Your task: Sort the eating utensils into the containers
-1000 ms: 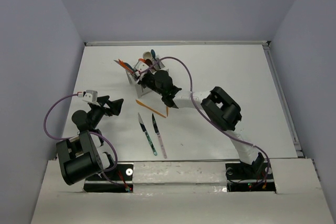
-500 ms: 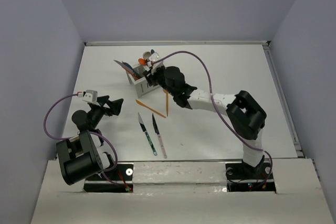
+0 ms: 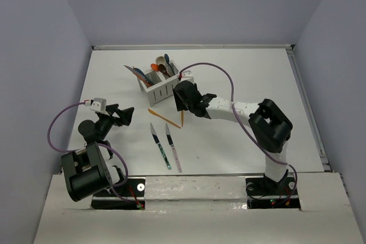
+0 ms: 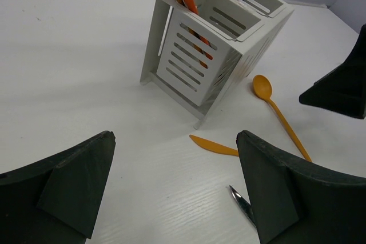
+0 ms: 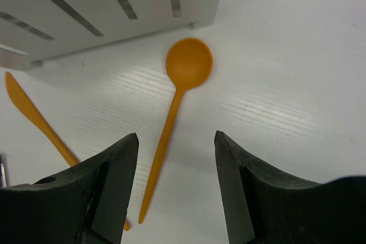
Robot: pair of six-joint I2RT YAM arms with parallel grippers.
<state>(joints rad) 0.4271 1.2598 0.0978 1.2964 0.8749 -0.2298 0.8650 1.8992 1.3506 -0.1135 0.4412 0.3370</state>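
Observation:
The white slotted containers caddy (image 3: 162,86) (image 4: 201,61) stands at mid-table with orange, blue and brown utensils upright in its two compartments. My right gripper (image 3: 180,102) (image 5: 177,136) hangs open and empty just in front of it, over an orange spoon (image 5: 178,104) (image 3: 182,119) (image 4: 279,114). An orange knife (image 3: 163,118) (image 5: 35,116) (image 4: 215,146) lies to the spoon's left. Two silver-bladed knives, one with a teal handle (image 3: 160,146) and one with a pink handle (image 3: 173,149), lie nearer the bases. My left gripper (image 3: 127,116) (image 4: 176,190) is wide open and low at the left, holding nothing.
A raised rim (image 3: 306,101) borders the white table on the right, and grey walls close in the back and sides. The right arm's purple cable (image 3: 220,72) arcs above the table behind the gripper. The caddy's slotted wall (image 5: 114,4) stands close ahead of the right fingers.
My right gripper was shut at the caddy's top; it has opened and drawn back down to the table in front of the caddy. The left arm has not moved.

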